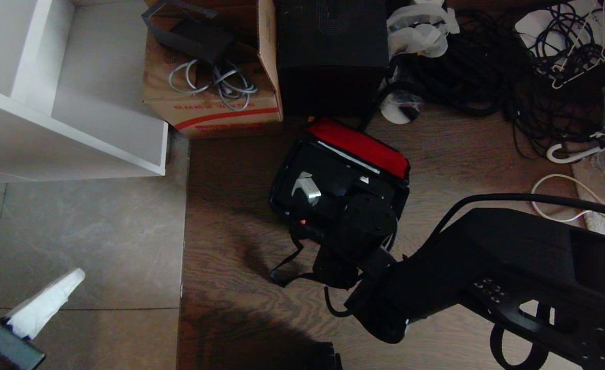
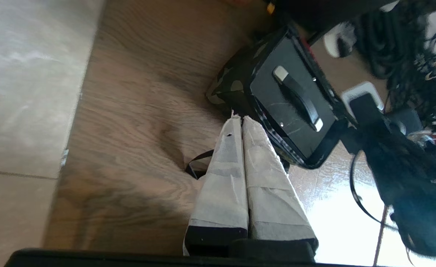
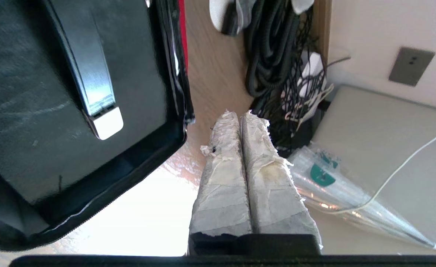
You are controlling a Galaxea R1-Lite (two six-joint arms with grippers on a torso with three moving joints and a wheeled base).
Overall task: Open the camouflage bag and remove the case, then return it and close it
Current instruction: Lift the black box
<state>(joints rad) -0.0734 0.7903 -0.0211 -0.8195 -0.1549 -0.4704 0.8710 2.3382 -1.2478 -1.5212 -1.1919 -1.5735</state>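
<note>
The bag [image 1: 333, 190] lies open with the case [image 2: 292, 107] inside, so the right pincer [image 3: 240, 116], pressed together at the bag's 3 o'clock rim, should part before taking the handle [image 2: 299, 98], while the left pincer [image 2: 239, 119], also together, hangs clear at 8 o'clock.

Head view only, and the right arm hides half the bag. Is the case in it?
Observer: Yes. The left wrist view shows the case sitting in the open bag, with nothing on its handle.
Operator: Right fingers holding anything?
Observer: No. The right fingers are shut and empty, just outside the bag's rim.
Operator: Left?
Observer: The left fingers are shut and empty too.
</note>
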